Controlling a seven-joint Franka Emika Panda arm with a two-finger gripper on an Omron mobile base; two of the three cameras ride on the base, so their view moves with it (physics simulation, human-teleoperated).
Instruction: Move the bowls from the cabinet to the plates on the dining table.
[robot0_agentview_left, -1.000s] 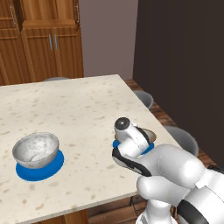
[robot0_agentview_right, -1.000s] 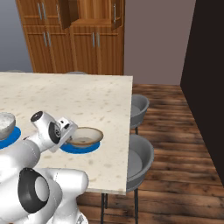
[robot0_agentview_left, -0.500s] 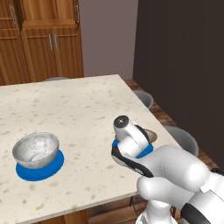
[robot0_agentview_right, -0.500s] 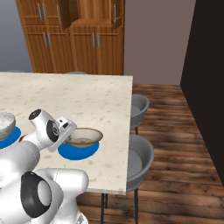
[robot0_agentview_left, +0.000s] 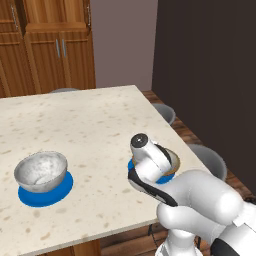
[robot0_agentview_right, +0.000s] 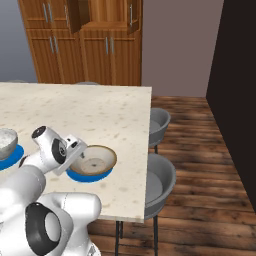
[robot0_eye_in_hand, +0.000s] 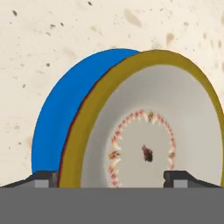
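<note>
The beige bowl (robot0_agentview_right: 95, 159) with a brown rim rests on a blue plate (robot0_agentview_right: 75, 175) near the right edge of the dining table (robot0_agentview_right: 100, 107). My gripper (robot0_agentview_right: 79, 151) hangs at the bowl's left rim. Seen from the hand, the gripper (robot0_eye_in_hand: 111, 177) stands open, one fingertip (robot0_eye_in_hand: 43, 177) outside the rim and the other over the bowl (robot0_eye_in_hand: 144, 140) inside; the plate (robot0_eye_in_hand: 61, 109) shows behind. The grey-white marbled bowl (robot0_agentview_left: 41, 171) sits on the other blue plate (robot0_agentview_left: 50, 192) at the table's left. The cabinet (robot0_agentview_right: 90, 45) stands at the back, its upper doors open.
Two grey chairs (robot0_agentview_right: 160, 122) (robot0_agentview_right: 157, 185) are tucked along the table's right side, over a wooden floor. A dark wall (robot0_agentview_left: 210, 75) rises to the right. The stone top (robot0_agentview_left: 85, 120) between the plates and the far edge is bare.
The jaws have spread wide and let go of the beige bowl, which now rests on the blue plate. The hand has hardly shifted.
</note>
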